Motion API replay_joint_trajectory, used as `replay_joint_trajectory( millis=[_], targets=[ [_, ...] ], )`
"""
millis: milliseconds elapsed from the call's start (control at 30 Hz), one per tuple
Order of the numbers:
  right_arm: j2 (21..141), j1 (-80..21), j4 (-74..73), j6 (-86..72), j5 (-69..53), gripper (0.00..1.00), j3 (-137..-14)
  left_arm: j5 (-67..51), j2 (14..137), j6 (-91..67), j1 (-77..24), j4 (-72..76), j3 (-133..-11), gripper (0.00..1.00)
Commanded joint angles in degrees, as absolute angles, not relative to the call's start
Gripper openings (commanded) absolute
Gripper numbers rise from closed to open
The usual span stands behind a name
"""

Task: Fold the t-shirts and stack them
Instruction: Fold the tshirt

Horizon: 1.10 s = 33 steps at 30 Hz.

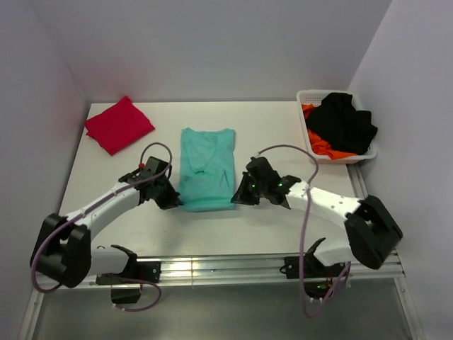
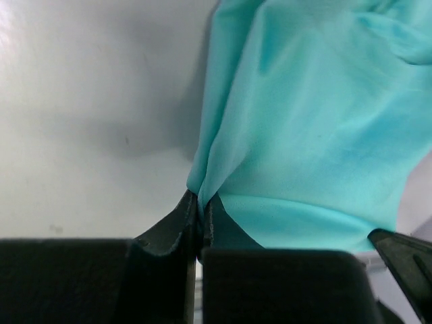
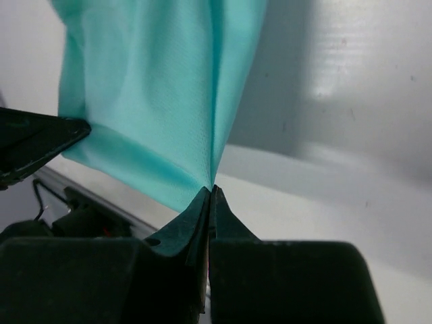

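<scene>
The crimson t-shirt point(image 1: 119, 125) lies folded at the far left, well apart. The left gripper point(image 1: 170, 197) is pinched shut on the near-left corner of the teal t-shirt point(image 1: 207, 166), whose long axis runs straight away from the arms. The right gripper point(image 1: 237, 197) is clamped on the near-right corner, equally close. The bare table point(image 1: 269, 134) beyond the shirt probably leaves room to fold forward, with the basket point(image 1: 347, 159) off at the far right.

Left gripper point(image 2: 200, 200) and right gripper point(image 3: 210, 194) low, facing inward — jaws of each pressed tight together
</scene>
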<state>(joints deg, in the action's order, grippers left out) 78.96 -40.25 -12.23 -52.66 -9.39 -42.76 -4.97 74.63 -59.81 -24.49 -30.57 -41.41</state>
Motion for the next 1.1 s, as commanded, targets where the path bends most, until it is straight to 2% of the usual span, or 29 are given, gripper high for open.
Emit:
replay_joint_trajectory(
  millis=[0, 233, 500, 767, 900, 967, 1033, 1067],
  targets=[
    [70.77, -40.52, -19.06, -53.08, -7.03, 0.0, -40.0, -4.83, 67.16, -59.23, -25.66, -39.01, -43.07, 0.0],
    [56.27, -40.52, -34.34, -53.44, -5.45, 0.0, -41.57, -4.49, 56.96, -61.17, -26.02, -52.02, -48.77, 0.02],
    [54.67, -40.52, -42.62, -52.03, -3.78, 0.0, -48.42, -4.92, 58.79, -60.47, -26.02, -55.29, -56.06, 0.02],
    [61.69, -39.82, -43.86, -48.61, -3.43, 0.0, -56.5, -4.4, 69.25, -57.75, -25.93, -54.05, -66.16, 0.01],
    [68.71, -36.4, -42.37, -44.48, -4.39, 0.0, -62.03, -4.39, 76.36, -55.29, -24.53, -52.74, -72.48, 0.01],
    [75.82, -32.71, -41.22, -41.5, -5.44, 0.0, -65.72, -4.92, 82.07, -53.8, -22.51, -51.42, -75.31, 0.01],
    [85.62, -29.9, -40.78, -39.73, -5.89, 0.0, -73.53, -5.88, 89.68, -51.78, -20.66, -49.85, -80.49, 0.06],
    [89.61, -27.45, -41.56, -38.42, -5.98, 0.0, -77.04, -6.41, 92.78, -50.81, -18.83, -49.05, -82.51, 0.24]
  ],
)
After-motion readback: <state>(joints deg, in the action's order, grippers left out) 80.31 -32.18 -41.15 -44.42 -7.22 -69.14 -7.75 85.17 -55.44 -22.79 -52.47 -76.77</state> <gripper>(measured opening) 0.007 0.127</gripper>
